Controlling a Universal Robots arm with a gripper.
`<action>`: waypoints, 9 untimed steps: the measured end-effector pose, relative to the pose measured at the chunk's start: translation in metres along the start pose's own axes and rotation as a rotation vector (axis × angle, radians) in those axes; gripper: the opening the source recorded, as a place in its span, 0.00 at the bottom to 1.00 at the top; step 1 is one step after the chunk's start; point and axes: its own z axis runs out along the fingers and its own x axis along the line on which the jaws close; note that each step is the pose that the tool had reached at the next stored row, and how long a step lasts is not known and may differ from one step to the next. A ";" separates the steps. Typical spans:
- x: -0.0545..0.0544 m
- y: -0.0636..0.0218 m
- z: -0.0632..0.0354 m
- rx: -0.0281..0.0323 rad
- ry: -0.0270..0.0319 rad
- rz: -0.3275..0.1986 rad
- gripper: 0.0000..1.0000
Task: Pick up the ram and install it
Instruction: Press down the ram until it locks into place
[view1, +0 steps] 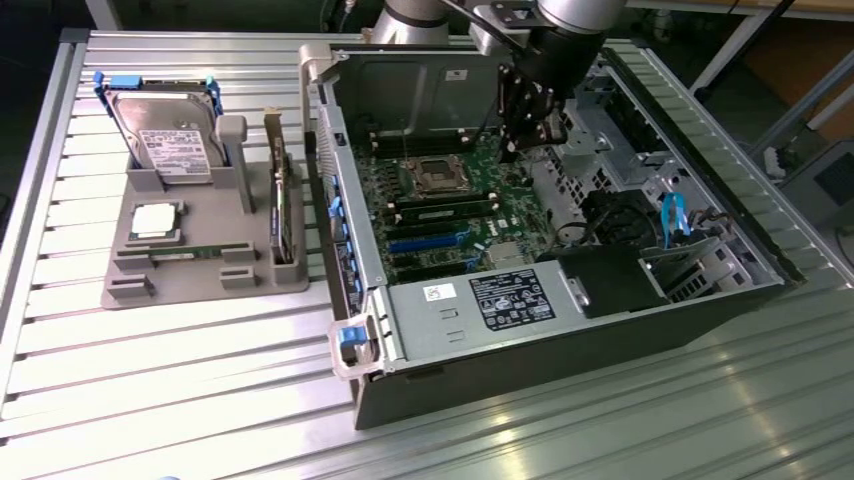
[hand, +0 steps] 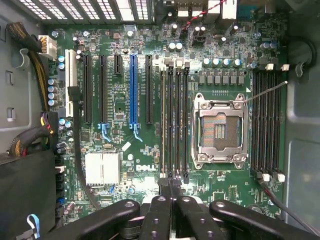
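Your gripper (hand: 170, 192) hangs over the motherboard (hand: 150, 150) inside the open computer case (view1: 561, 330). Its jaws look clamped on the ram (hand: 169, 182), a thin stick seen edge-on, poised right above the memory slots (hand: 174, 120) just beside the empty processor socket (hand: 220, 131). My judgement: if the stick sits skewed to its slot or its notch is off, pressing down could bend it or jam it against the latches. A look-alike stick (view1: 200, 251) lies on the grey tray (view1: 200, 285), well apart from the motherboard.
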 end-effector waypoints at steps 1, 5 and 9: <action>0.000 0.0000 0.0000 0.0000 0.0000 0.000 0.09; 0.000 0.0000 0.0002 0.0002 -0.0009 0.046 0.09; 0.000 0.0000 0.0014 0.0009 -0.0043 0.230 0.09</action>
